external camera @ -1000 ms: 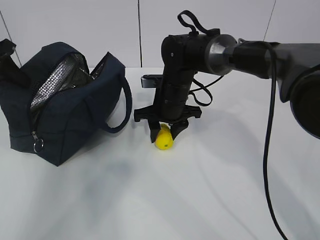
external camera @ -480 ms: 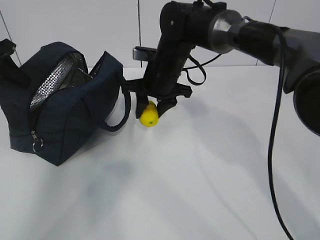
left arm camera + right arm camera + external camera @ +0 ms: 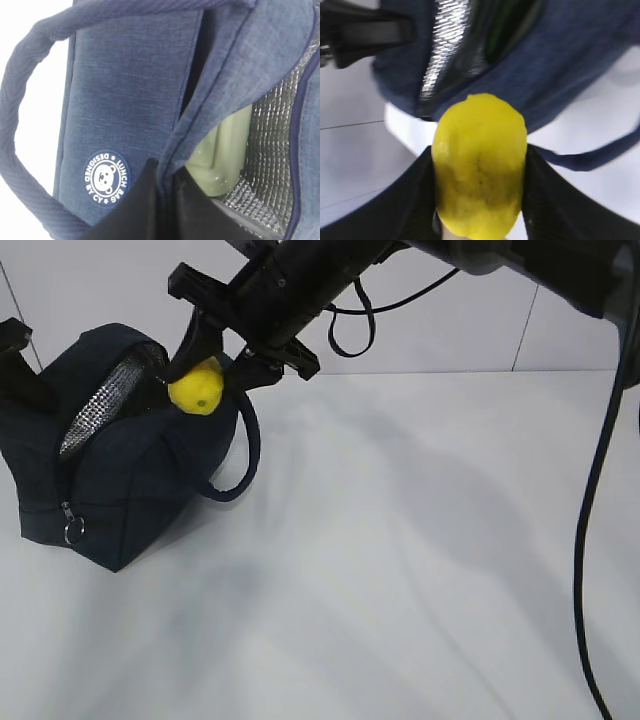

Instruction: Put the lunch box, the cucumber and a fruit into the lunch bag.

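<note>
A plain white desk [image 3: 420,570] stands before pale wall panels. The right pincer [image 3: 212,362], reaching across from the right, is clamped on the fruit [image 3: 197,388], a yellow lemon carried in the air so it can be dropped inside. Just below and beyond it sits the lunch bag [image 3: 120,490], navy fabric with its top gaping to show silver lining. The left pincer [image 3: 165,200] is pressed together on the bag's upper edge, apparently holding the mouth wide for the delivery. Past that grip, down inside the bag, lies the lunch box [image 3: 225,150], its sage-green lid visible. A dark green strip in the opening may be the cucumber [image 3: 502,30], though blur leaves this uncertain.
</note>
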You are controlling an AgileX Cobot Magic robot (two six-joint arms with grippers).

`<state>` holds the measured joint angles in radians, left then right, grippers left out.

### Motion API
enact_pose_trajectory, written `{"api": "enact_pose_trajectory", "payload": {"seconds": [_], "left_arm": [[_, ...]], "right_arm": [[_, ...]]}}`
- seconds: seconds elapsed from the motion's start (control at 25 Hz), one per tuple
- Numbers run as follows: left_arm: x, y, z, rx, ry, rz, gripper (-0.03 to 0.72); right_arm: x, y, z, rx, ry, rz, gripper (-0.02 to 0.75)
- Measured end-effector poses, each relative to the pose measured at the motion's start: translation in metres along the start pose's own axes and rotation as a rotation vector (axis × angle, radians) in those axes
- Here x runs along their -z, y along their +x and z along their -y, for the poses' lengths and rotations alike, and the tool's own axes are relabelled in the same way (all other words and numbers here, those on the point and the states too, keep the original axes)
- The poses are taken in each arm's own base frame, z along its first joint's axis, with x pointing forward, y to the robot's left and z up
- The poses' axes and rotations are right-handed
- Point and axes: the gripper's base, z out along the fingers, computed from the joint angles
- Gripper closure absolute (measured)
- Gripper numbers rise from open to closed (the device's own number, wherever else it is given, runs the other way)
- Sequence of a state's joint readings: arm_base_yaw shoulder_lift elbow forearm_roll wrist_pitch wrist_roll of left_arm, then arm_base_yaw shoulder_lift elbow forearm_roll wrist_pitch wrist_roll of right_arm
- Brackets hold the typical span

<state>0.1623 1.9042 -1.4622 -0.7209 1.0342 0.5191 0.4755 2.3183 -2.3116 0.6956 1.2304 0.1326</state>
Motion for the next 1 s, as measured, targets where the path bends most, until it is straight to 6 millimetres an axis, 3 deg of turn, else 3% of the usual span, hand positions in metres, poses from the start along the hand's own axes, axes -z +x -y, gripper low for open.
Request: {"api": "enact_pose_trajectory", "payload": {"seconds": [0.2, 0.52, 0.88, 1.0], "left_arm": [[0.0, 0.0, 0.0, 0.0, 0.0, 0.0, 0.692], [0.0, -0.001, 0.001, 0.009, 0.013, 0.007, 0.692], [0.0, -0.001, 0.001, 0.01, 0.014, 0.008, 0.692], [0.0, -0.001, 0.001, 0.01, 0.014, 0.008, 0.692]], "right_arm": [[0.001, -0.008, -0.013, 0.012, -0.144, 0.093, 0.383], [0.003, -0.025, -0.016, -0.009, -0.194, 0.275, 0.383], [-0.046, -0.024, 0.008, -0.112, -0.233, 0.213, 0.38], [-0.054, -0.024, 0.013, -0.123, -0.228, 0.204, 0.335]]}}
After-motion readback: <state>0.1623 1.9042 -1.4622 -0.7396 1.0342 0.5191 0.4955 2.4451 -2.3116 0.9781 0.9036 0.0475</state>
